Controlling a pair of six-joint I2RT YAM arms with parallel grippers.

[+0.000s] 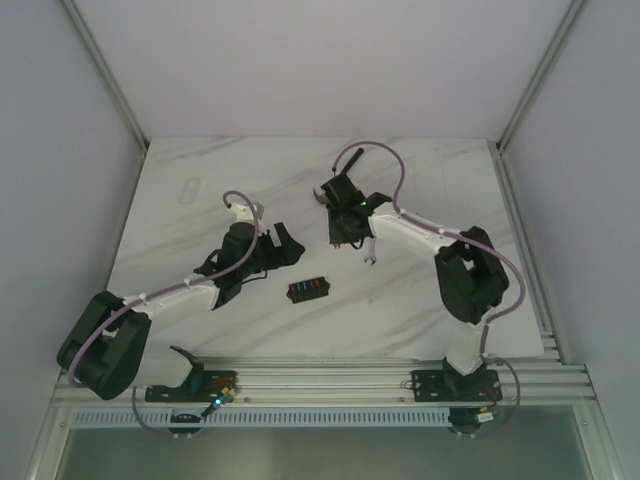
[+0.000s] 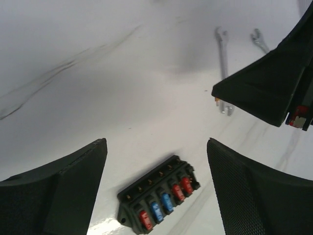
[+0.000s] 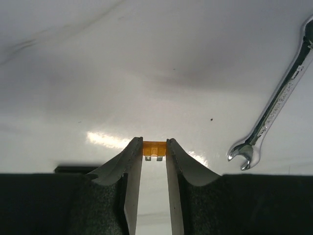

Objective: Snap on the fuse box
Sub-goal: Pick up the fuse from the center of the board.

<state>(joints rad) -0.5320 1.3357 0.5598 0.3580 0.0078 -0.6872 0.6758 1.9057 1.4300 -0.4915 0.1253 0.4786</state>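
The right claw (image 3: pixel 154 147) is narrow and its two grey fingers (image 3: pixel 128 164) pinch a small orange fuse (image 3: pixel 153 149) with short metal legs. The fuse is held at the very tips of the fingers, above the white marbled bench (image 1: pixel 450 180). This claw is around the middle of the bench, a little toward the far edge. Just beside it, on its right, a slim silver metal wrench (image 3: pixel 274 105) lies flat on the bench, with one open end pointing to the near edge.

The left claw (image 2: pixel 156 144) is wide and holds nothing. Its two black fingers (image 2: pixel 63 188) stand far apart, and between them, lower down, the small black rectangular plastic fuse box (image 2: pixel 159 200) rests on the bench. The claw does not touch it. The fuse box carries a row of red and blue fuses, and beside this row there is a row of slots; I cannot tell if they are filled. In the top view the fuse box (image 1: pixel 308 290) lies near the middle of the bench, toward the near edge, between both arms and apart from the wrench.
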